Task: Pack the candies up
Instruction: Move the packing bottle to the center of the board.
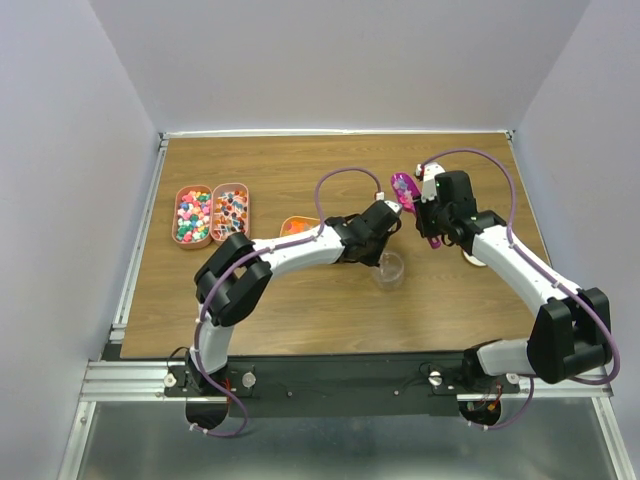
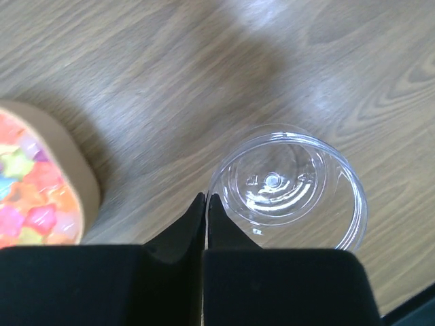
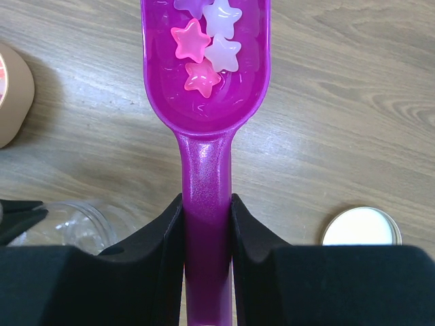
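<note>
My right gripper [image 3: 206, 204] is shut on the handle of a magenta scoop [image 3: 207, 109]. Its bowl holds several star-shaped candies [image 3: 204, 51] in pink, red, white and purple. From above, the scoop [image 1: 404, 187] hangs over the table behind a clear empty jar [image 1: 390, 270], with the right gripper [image 1: 425, 203] beside it. My left gripper [image 2: 206, 198] is shut on the near-left rim of the jar [image 2: 285, 187], one finger outside the wall and one inside. More candies [image 2: 27, 197] fill a peach tray [image 2: 71, 166] to the jar's left.
Two oblong peach trays [image 1: 178, 213] [image 1: 246, 208] full of candies stand at the left. A third tray [image 1: 297, 227] is partly hidden behind the left arm. A white round lid [image 3: 360, 227] lies on the wood right of the jar. Grey walls enclose the table.
</note>
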